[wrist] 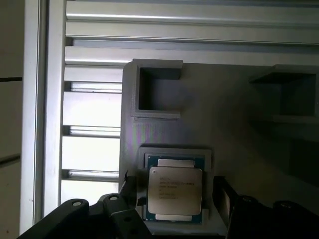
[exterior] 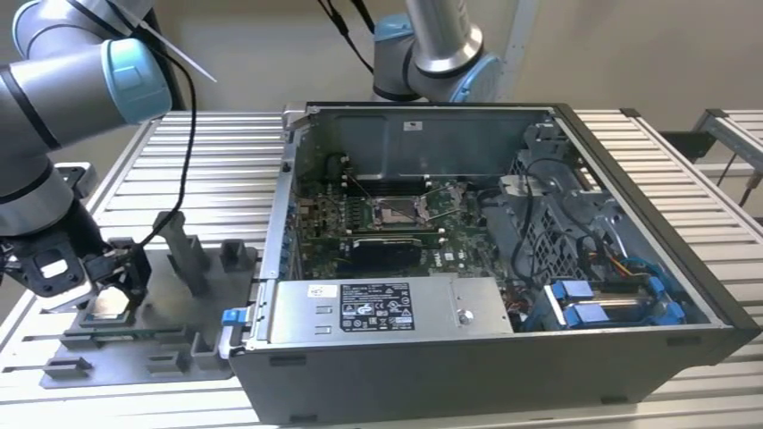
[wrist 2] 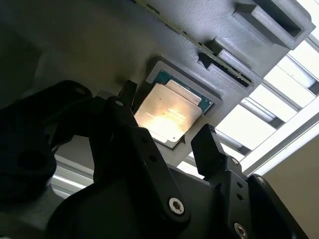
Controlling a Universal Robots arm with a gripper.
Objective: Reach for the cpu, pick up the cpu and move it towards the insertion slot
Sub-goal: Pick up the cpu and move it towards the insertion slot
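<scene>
Closest in, both wrist views show you the gripper (wrist 2: pixel 167 117) (wrist: pixel 175 188) with its jaws apart. One black finger (wrist 2: pixel 209 144) stands on each side of the cpu (wrist 2: pixel 168 112) (wrist: pixel 175 194), with a gap between each finger and the chip's edge. The cpu lies flat, silver top up, seated in a square pocket of the grey fixture plate (wrist 2: pixel 99 45) (wrist: pixel 234 114); it has not been lifted.

The first wrist view gives you the chip square-on, centred between the fingers. Beyond it is a rectangular bracket (wrist: pixel 130 89) of the fixture, and past the plate's edge are the bright slats of the table (wrist: pixel 94 139). The second wrist view looks along the fingers at a slant, and there you see light glaring off the chip's lid.

The exterior view gives you the wider layout. The gripper (exterior: pixel 107 286) sits low over the fixture plate at the exterior view's left, with the cpu (exterior: pixel 107 306) directly beneath it. Farther toward the exterior view's right, the open computer case (exterior: pixel 477 366) rests on the slatted table. Inside it, on the green motherboard (exterior: pixel 320 223), is the insertion slot (exterior: pixel 396 212), a metal frame with a dark centre. It is well apart from the cpu, with the case wall between them.
</scene>
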